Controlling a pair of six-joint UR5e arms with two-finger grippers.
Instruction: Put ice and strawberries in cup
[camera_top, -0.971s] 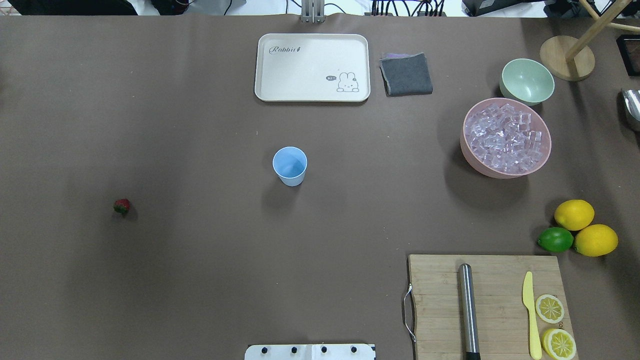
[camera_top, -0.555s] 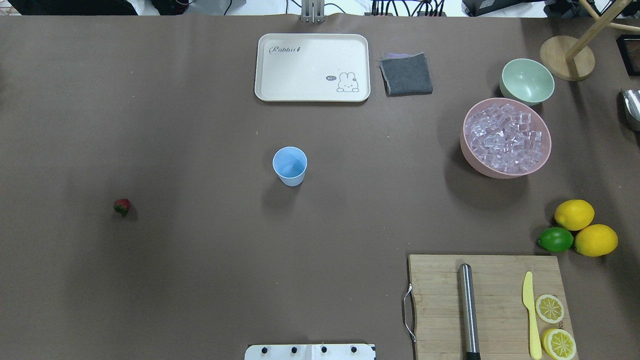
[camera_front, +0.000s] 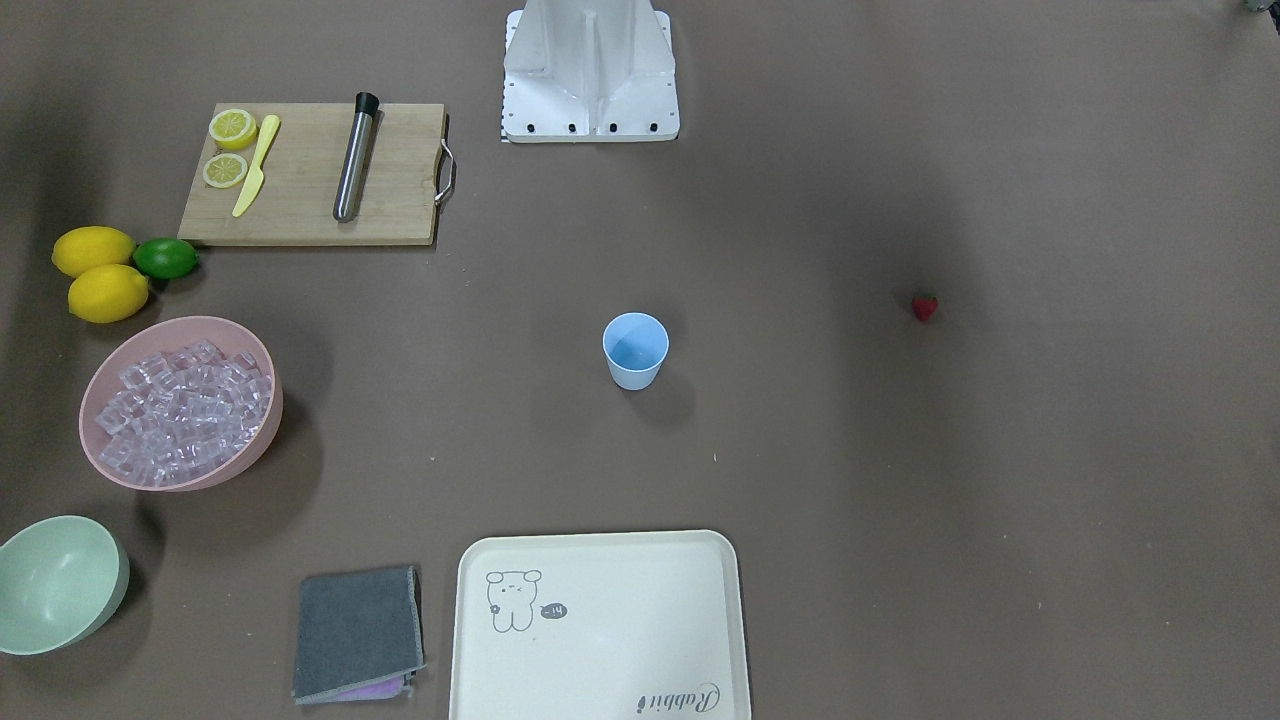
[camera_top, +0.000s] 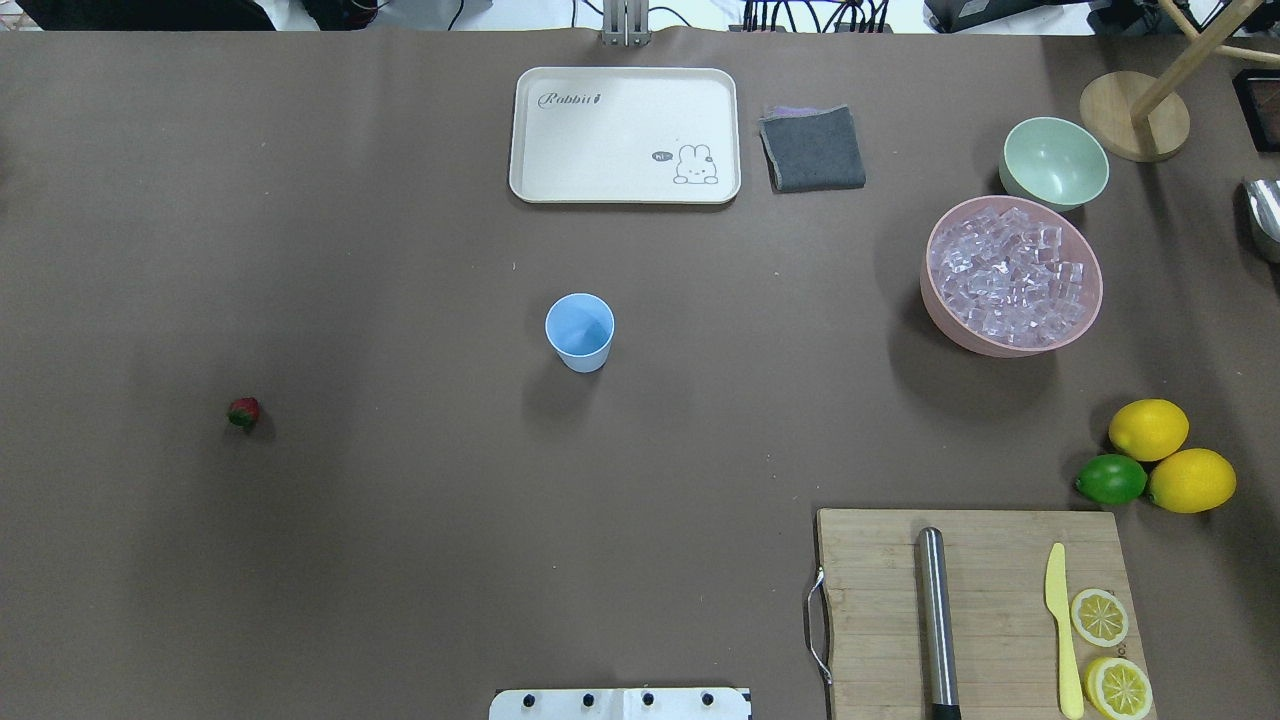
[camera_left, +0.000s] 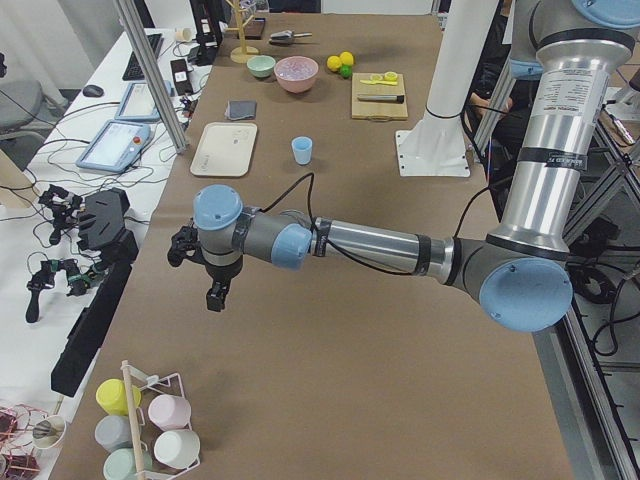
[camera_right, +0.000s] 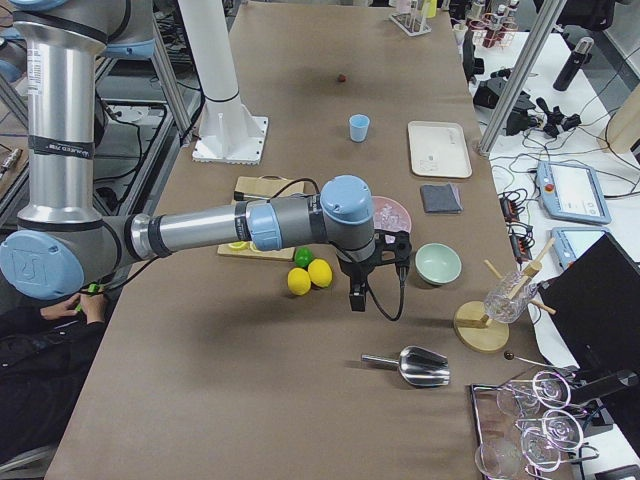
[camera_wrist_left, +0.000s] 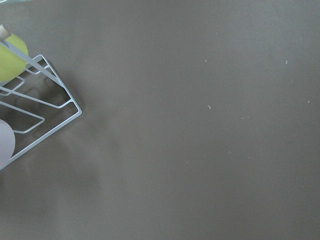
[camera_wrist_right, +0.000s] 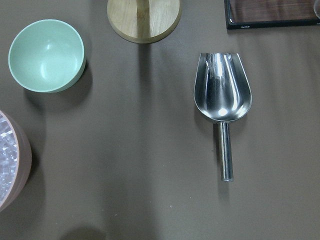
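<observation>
The light-blue cup stands upright mid-table and looks empty; it also shows in the front-facing view. The small red strawberry lies alone far to the cup's left. The ice fills the large pink bowl at the right. Neither gripper shows in the overhead or front-facing views. The left gripper hangs over bare table far from the cup. The right gripper hangs beyond the pink bowl, near the green bowl. I cannot tell whether either is open or shut.
A metal scoop lies past the pale green bowl. A cream tray and grey cloth sit at the back. A cutting board holds a knife, metal rod and lemon slices. Lemons and a lime lie nearby. A wire cup rack stands at the left end.
</observation>
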